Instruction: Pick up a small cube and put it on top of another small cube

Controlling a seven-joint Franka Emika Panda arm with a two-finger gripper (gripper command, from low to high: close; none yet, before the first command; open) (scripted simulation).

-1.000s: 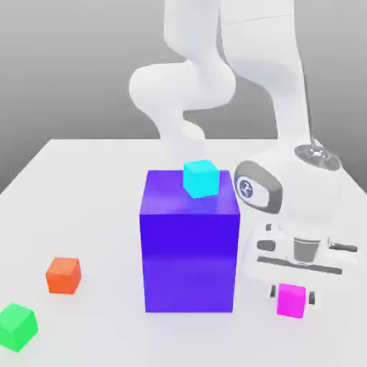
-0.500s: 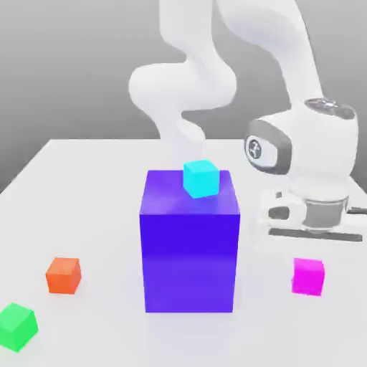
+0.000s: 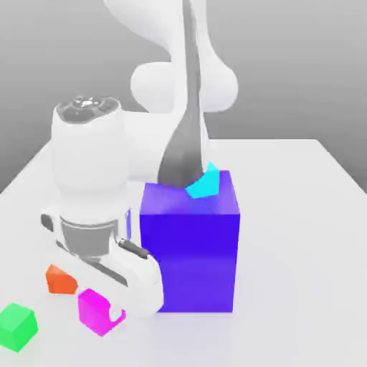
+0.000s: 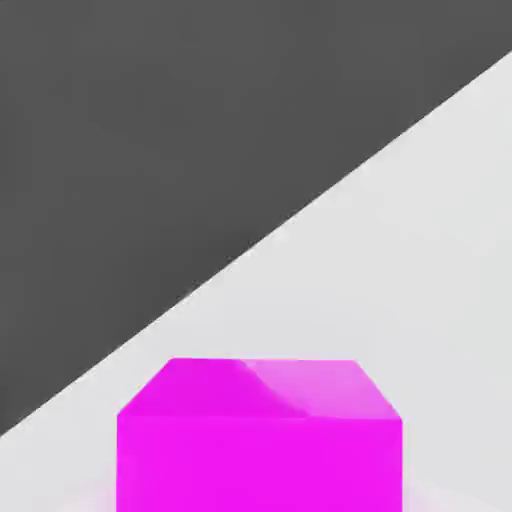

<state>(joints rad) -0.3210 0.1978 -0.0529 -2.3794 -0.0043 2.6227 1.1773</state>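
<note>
Exterior view: your claw grips the pink cube, carried above the table just right of the orange cube, the green cube further off to the left.

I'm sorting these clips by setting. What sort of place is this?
Most likely a simulated tabletop test scene, not a real room: a plain white table against a blank grey backdrop, flat-coloured blocks such as the big blue-violet block and green cube, and a white robot arm carrying the magenta-pink cube.
</note>
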